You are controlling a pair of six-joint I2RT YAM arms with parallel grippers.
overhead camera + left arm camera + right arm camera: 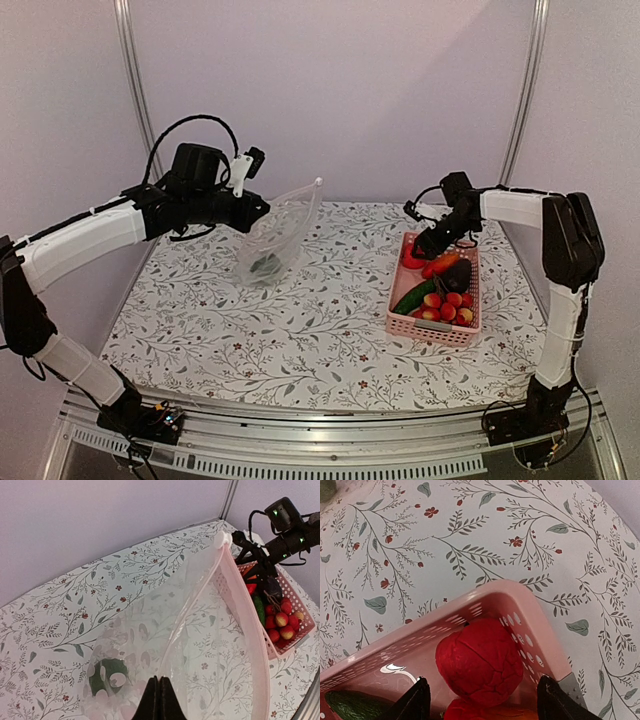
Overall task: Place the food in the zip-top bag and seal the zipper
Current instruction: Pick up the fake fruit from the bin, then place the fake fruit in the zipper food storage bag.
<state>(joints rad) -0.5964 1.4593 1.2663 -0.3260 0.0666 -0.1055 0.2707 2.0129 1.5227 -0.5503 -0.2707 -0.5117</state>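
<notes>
At the far left corner of the pink slotted plastic basket, we find the crinkled red toy ball straight ahead of our right gripper, fingers spread either side, while our left gripper pinches the clear plastic zip-top bag well to the left.

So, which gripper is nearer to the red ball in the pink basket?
Right. The right gripper hangs open just above the red ball; the left gripper is across the table, shut on the zip-top bag.
</notes>
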